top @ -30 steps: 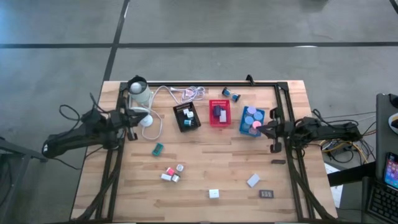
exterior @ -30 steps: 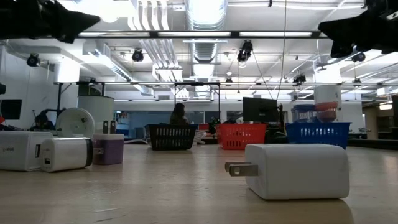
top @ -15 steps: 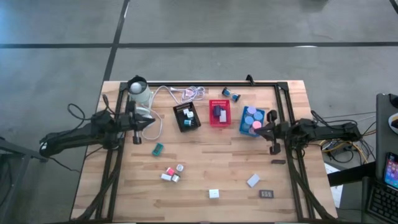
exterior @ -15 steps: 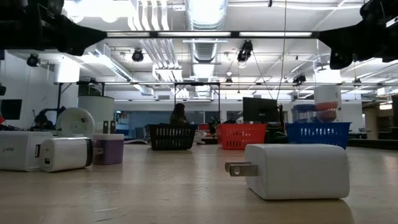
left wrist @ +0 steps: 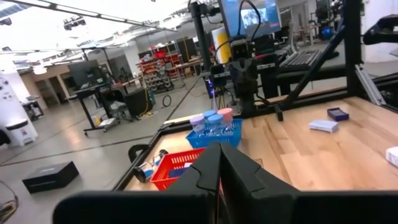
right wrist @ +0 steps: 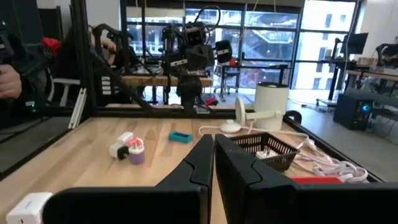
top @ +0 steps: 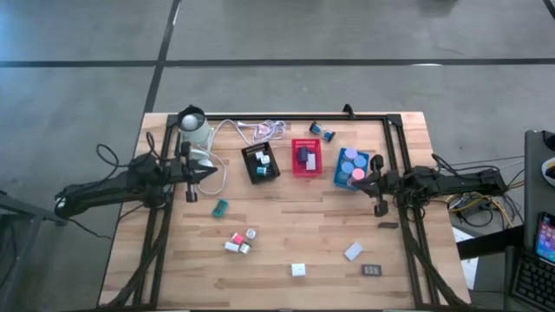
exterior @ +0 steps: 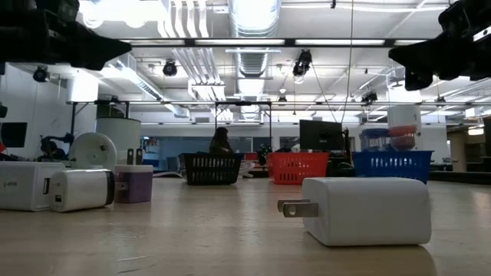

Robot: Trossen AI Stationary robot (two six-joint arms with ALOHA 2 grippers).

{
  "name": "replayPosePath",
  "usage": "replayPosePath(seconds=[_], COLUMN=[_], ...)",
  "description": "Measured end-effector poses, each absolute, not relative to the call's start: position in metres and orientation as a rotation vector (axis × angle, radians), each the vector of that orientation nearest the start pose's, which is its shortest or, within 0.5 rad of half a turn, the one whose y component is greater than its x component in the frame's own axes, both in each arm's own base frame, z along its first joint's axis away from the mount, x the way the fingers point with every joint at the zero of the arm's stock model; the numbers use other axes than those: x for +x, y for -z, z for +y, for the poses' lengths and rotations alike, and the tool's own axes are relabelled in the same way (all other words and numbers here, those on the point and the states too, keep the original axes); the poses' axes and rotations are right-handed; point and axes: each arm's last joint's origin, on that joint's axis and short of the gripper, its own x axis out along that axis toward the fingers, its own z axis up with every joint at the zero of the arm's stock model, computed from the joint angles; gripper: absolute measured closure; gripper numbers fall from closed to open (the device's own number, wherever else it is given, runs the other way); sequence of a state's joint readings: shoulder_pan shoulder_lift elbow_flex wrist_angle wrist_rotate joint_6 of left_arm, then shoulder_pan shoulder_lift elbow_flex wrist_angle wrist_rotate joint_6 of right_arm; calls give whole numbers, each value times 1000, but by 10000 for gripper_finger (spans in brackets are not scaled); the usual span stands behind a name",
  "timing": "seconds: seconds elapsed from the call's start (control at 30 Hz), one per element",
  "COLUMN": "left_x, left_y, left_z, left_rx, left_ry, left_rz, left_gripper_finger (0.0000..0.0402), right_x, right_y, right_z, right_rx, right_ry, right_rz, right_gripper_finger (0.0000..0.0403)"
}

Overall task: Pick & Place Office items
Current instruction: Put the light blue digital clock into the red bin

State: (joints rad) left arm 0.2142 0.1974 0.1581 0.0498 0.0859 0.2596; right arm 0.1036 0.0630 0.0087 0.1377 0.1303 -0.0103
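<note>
The office items lie loose on the wooden table. In the high view a teal block (top: 219, 206), a pink and white cluster (top: 238, 241), a white block (top: 297, 269), another white block (top: 352, 251) and a dark rectangle (top: 372, 270) rest flat on the near half. Clear jars with blue, purple and pink lids (top: 351, 165) stand in the blue tray. My left gripper (top: 208, 174) hovers shut left of the black tray (top: 260, 162), above the table. My right gripper (top: 359, 180) hovers shut at the blue tray's near right corner. Both wrist views show the fingertips together (left wrist: 220, 155) (right wrist: 213, 146).
A red tray (top: 305, 157) sits between the black and blue trays. A white coiled cable (top: 260, 130) and a white cylinder with a lamp (top: 195, 130) stand at the far left. An hourglass with blue sand lies by the far rail. Black frame rails (top: 395, 156) run along both sides.
My left gripper has moved slightly down, still beside the lamp, and stays shut. My right gripper has shifted slightly toward the left, near the blue tray. No item has moved.
</note>
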Motion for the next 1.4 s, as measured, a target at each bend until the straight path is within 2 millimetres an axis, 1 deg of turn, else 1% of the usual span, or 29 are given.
replayPosePath(seconds=[0.07,0.17,0.27,0.33,0.5,0.63,1.0,1.27,1.4], left_x=[103,102,100,97,91,88,87,87,88], left_y=[-207,-208,-213,-217,-220,-222,-225,-223,-222], left_z=[20,20,19,19,17,17,16,16,17], left_rx=[261,245,228,223,229,255,240,251,217], left_ry=[-139,-139,-143,-145,-148,-152,-146,-137,-152], left_rz=[0,-9,-40,-70,-119,-140,-174,-156,-139], left_gripper_finger=[390,390,390,390,390,390,390,390,391], right_x=[100,98,94,92,91,90,90,90,93], right_y=[-176,-180,-186,-190,-195,-201,-200,-199,-190], right_z=[6,3,2,2,4,4,4,4,4], right_rx=[1,9,12,15,11,15,-24,-19,-18], right_ry=[36,95,109,103,11,4,7,7,24], right_rz=[-100,-112,-113,-119,-126,-148,-145,-144,-120], right_gripper_finger=[392,392,392,392,392,392,392,392,392])
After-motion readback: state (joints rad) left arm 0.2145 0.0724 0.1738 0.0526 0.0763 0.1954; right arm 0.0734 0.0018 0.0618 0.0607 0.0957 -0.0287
